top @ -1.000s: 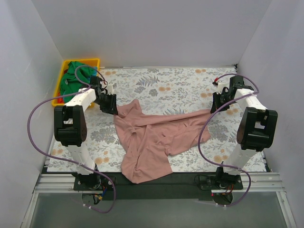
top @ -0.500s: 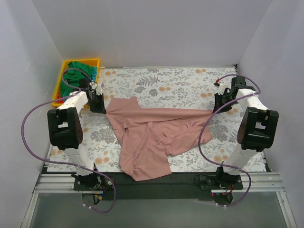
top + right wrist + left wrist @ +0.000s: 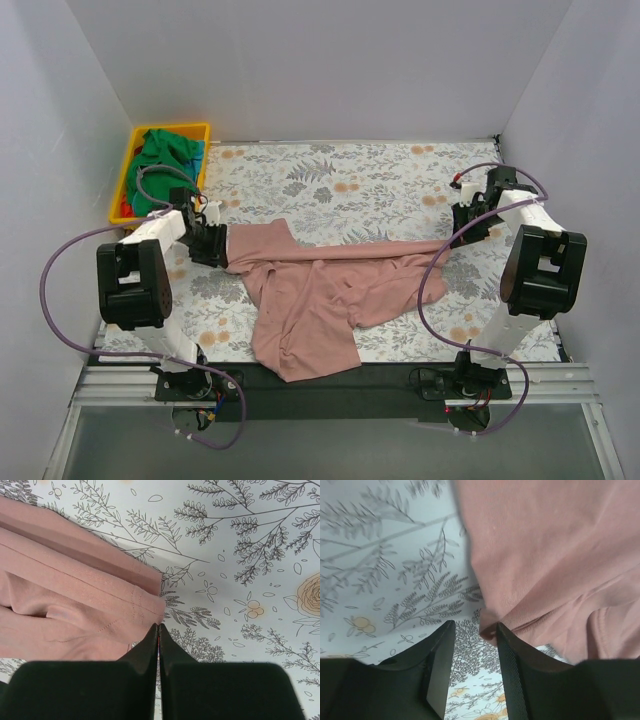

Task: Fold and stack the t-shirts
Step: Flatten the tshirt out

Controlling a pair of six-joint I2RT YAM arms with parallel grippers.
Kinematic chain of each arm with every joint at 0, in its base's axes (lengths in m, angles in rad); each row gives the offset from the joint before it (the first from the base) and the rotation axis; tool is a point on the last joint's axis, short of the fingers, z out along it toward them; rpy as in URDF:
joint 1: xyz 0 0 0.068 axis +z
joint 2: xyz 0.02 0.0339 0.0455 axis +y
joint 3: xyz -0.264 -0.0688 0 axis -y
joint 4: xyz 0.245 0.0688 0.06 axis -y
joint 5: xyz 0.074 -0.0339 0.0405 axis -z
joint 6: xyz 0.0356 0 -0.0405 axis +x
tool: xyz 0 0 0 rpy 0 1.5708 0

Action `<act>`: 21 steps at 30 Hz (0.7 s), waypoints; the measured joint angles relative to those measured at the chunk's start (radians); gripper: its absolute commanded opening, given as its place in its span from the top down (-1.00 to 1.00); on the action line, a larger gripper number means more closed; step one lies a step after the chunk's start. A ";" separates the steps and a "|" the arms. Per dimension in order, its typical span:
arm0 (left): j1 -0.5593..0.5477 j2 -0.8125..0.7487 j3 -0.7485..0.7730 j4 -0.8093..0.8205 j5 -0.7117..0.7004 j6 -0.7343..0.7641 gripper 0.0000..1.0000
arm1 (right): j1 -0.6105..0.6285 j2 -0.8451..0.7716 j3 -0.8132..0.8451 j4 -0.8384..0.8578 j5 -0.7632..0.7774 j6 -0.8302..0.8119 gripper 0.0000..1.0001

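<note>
Spreading the pink t-shirt (image 3: 320, 290) flat on the floral surface (image 3: 380, 180) looks like the step in hand: it lies crumpled between our arms. Our right tool (image 3: 158, 626) is closed, apparently pinching the hem corner; our left tool (image 3: 474, 628) stands partly open beside the shirt's edge, holding nothing. Next, we judge, it must close on that edge.
</note>
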 measured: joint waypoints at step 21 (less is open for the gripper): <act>-0.048 0.277 0.365 0.113 -0.001 -0.169 0.07 | -0.004 0.005 0.063 -0.026 -0.031 -0.003 0.97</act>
